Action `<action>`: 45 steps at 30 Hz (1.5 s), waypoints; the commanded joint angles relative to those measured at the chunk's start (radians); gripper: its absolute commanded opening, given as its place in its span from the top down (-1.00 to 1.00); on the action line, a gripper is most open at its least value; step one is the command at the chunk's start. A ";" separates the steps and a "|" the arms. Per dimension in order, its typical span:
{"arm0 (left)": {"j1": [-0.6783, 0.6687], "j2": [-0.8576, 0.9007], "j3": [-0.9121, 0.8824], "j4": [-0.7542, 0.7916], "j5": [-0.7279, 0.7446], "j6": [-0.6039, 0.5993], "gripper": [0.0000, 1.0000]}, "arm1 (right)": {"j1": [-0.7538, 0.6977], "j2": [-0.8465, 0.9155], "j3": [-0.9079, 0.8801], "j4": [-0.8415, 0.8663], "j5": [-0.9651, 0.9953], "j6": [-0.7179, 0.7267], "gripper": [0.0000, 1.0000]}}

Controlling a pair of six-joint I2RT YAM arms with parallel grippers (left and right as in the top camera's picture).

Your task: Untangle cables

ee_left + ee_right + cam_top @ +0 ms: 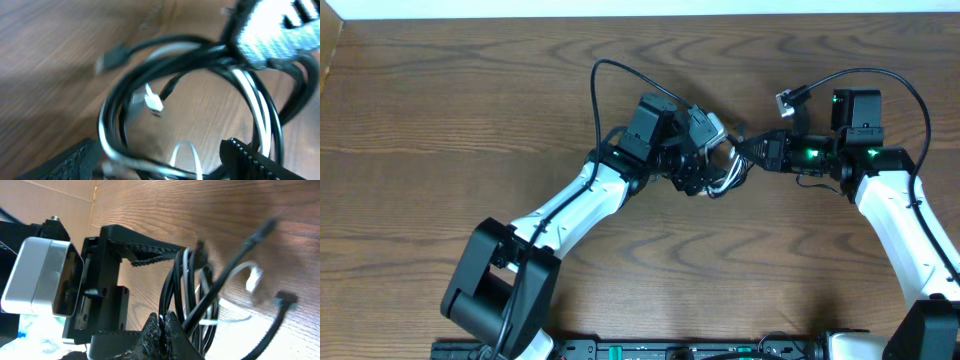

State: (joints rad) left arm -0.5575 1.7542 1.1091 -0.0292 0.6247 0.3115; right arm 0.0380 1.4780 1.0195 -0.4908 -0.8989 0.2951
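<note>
Nearest my right wrist camera, the right gripper [161, 330] is pinched tight on black strands of the cables [192, 292]. Just past it the coil of black and white cords loops through the left gripper [164, 160], whose jaws stand wide, one toothed pad on either side of the loop. A small white plug [154, 103] sits inside the ring, and a dark plug [111, 57] pokes out beyond it. Overhead, both grippers meet over mid-table [470, 90], with the bundle between them.
</note>
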 commanded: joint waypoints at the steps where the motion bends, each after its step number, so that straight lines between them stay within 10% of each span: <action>1: 0.002 0.008 0.013 -0.003 0.081 0.005 -0.62 | 0.008 -0.025 0.002 0.004 -0.036 -0.023 0.98; 15: 0.000 0.010 0.013 -0.019 0.166 0.006 -0.75 | 0.008 -0.025 0.002 -0.001 -0.008 -0.022 0.98; 23: 0.000 0.036 0.013 -0.078 0.074 0.006 -0.75 | 0.014 -0.025 0.001 -0.211 0.490 0.006 0.96; 36: 0.077 0.036 0.013 -0.089 -0.286 -0.182 -0.86 | 0.197 0.018 -0.002 -0.303 0.807 0.150 0.08; 45: 0.223 0.036 0.013 -0.090 -0.214 -0.328 -0.86 | 0.215 0.124 -0.002 -0.306 0.867 0.241 0.05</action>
State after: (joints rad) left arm -0.3702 1.7794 1.1091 -0.1165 0.3614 0.0475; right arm 0.2474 1.5669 1.0195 -0.8021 -0.0933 0.4786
